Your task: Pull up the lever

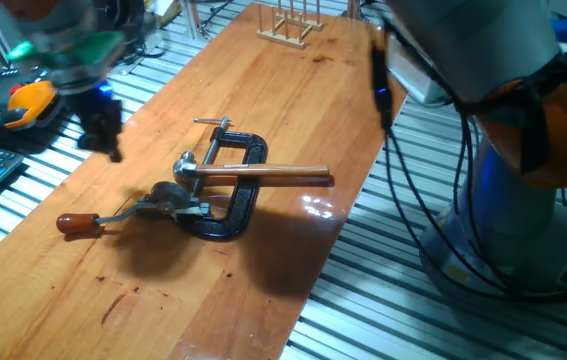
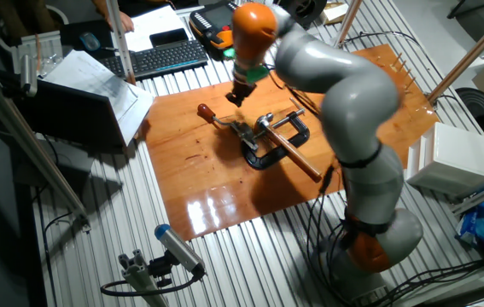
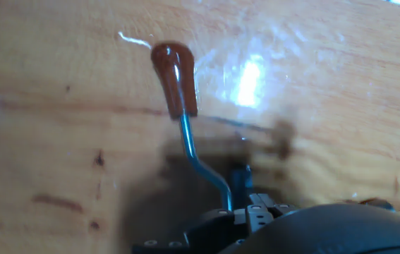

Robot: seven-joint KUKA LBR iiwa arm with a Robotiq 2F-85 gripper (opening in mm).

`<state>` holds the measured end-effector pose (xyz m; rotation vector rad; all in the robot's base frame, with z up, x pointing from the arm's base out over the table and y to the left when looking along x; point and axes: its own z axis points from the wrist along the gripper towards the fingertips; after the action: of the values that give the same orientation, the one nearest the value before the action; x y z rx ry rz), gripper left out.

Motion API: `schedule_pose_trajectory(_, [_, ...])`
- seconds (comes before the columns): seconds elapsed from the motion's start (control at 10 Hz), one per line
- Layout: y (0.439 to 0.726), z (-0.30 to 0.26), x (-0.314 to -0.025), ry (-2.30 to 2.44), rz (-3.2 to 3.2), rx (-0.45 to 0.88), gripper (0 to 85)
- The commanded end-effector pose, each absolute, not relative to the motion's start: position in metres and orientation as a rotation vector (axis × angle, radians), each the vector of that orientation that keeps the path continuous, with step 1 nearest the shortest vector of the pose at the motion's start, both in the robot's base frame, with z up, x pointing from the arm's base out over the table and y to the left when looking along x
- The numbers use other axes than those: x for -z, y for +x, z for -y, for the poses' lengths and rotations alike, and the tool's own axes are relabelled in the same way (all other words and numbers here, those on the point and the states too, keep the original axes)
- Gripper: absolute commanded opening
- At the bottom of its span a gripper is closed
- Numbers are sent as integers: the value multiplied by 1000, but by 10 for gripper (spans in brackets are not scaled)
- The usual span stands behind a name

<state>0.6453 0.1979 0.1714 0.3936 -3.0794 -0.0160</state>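
Wooden table (image 1: 263, 290), lever (image 1: 81, 222) lying flat, black C-clamp (image 1: 231, 190), brown rod (image 1: 263, 176) alongside

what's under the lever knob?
The knob lies low over bare wooden table, nothing else beneath it in any view. Whether it touches the wood can't be told. The hand is blurred, away from the knob.

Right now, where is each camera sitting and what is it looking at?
One fixed view: raised above the table, looking down at an angle at the lever and black clamp; blurred gripper and arm base show.
The other fixed view: high up, looking down at the whole arm.
Hand view: on the hand, looking down at the lever's knob.
All three share the lever.
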Motion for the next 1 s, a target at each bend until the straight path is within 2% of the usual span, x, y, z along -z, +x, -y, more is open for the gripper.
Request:
schedule_pose_trajectory(0.0, [660,-215,-167,383,3075,6,170])
schedule_pose_trajectory(0.1, [669,-221,-157,382,3074,1,170])
schedule_pose_trajectory(0.2, [680,-228,-144,403,3069,-7,340])
schedule_pose_trajectory(0.4, [690,-239,-120,421,3044,7,340])
schedule_pose_trajectory(0.8, [690,-249,-87,440,3039,13,340])
schedule_pose_trajectory(0.9, [692,-251,-81,431,3044,26,510])
